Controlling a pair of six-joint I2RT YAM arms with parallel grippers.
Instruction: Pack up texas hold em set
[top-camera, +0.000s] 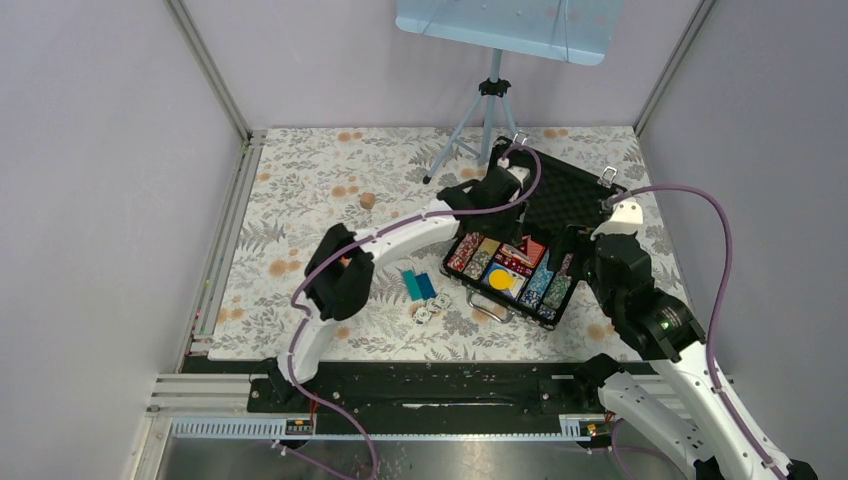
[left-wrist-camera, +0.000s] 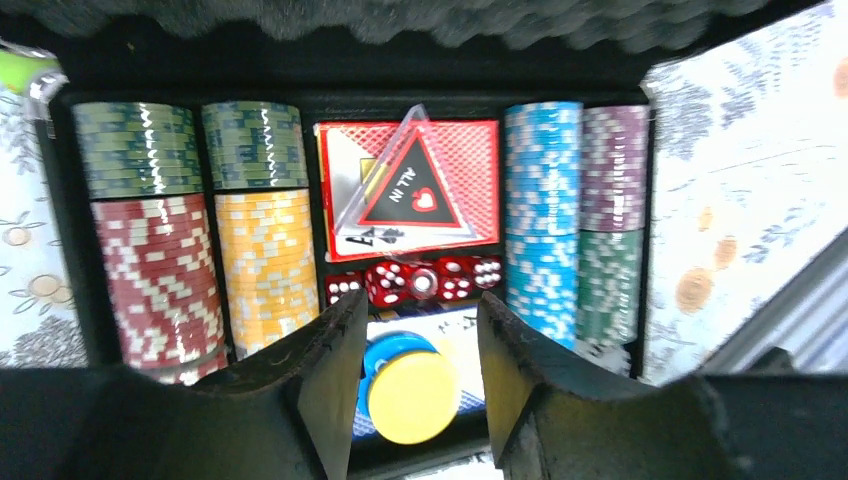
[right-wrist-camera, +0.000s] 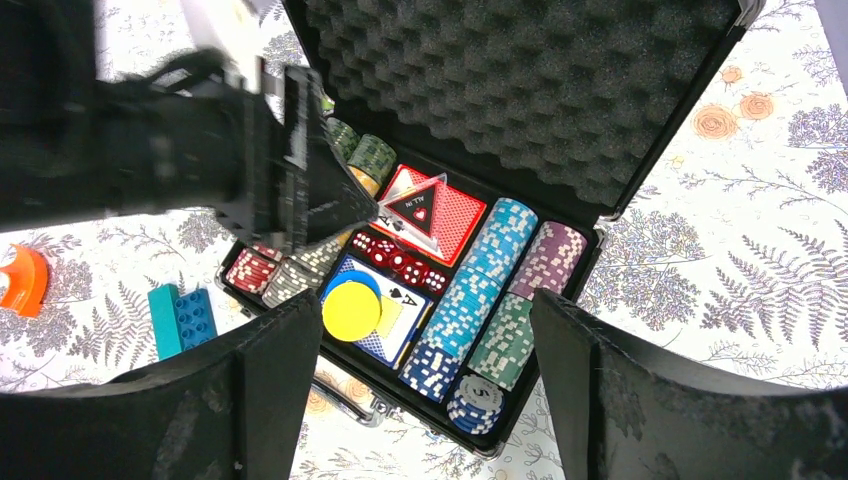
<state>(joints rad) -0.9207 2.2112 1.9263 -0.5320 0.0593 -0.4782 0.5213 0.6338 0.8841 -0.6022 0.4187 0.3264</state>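
Top external: the texas hold em set (top-camera: 470, 287) sits open on the bench (top-camera: 300, 200), right of centre. Its long axis runs left to right, skewed so the right end lies nearer the arm bases. The lid (top-camera: 565, 200) is laid back on the far side, foam showing.

Left tool (left-wrist-camera: 420, 305) hangs directly over the tray's middle, jaws apart, gripping nothing. The yellow disc (left-wrist-camera: 412, 395) seen through the gap lies loose in the tray. Right tool (right-wrist-camera: 425, 300) hovers above the far right corner, spread wide and empty.

Chips (left-wrist-camera: 545, 200), dice (left-wrist-camera: 415, 280) and cards (left-wrist-camera: 470, 170) look seated. Three small round pieces (top-camera: 432, 306) rest on the bench just off the near left corner, too small to identify. If they belong to the set, my left arm is nearer.

Floral covering, plain grey walls, tripod (top-camera: 490, 110) behind.
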